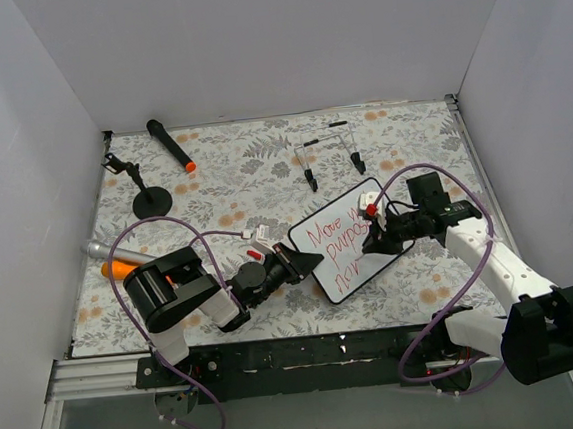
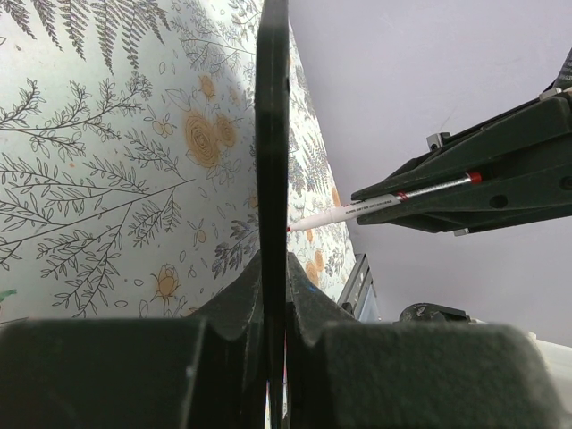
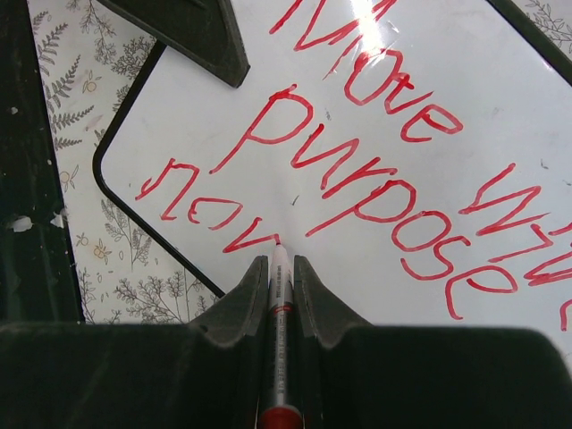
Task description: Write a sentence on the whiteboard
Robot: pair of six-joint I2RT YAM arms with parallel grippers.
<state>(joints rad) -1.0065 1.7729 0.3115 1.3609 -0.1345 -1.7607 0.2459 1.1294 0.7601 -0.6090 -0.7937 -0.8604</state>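
Observation:
The whiteboard (image 1: pixel 353 200) is held tilted above the floral table cover, right of centre. Red lettering, the sentence (image 1: pixel 337 238), reads "Move with purpose" with a third line begun (image 3: pixel 357 179). My left gripper (image 1: pixel 313 261) is shut on the board's left edge, which shows edge-on (image 2: pixel 272 134) between its jaws (image 2: pixel 273 273). My right gripper (image 1: pixel 377 237) is shut on a red marker (image 3: pixel 280 286). The marker's tip touches the board (image 3: pixel 500 107) at the end of the last red stroke. In the left wrist view the marker (image 2: pixel 357 210) meets the board from the right.
A black marker with an orange cap (image 1: pixel 171 145) lies at the back left. A small black stand (image 1: pixel 144 192) is near it. A silver and orange object (image 1: pixel 115 260) lies at the left edge. Thin black clips (image 1: pixel 326 151) sit behind the board. White walls enclose the table.

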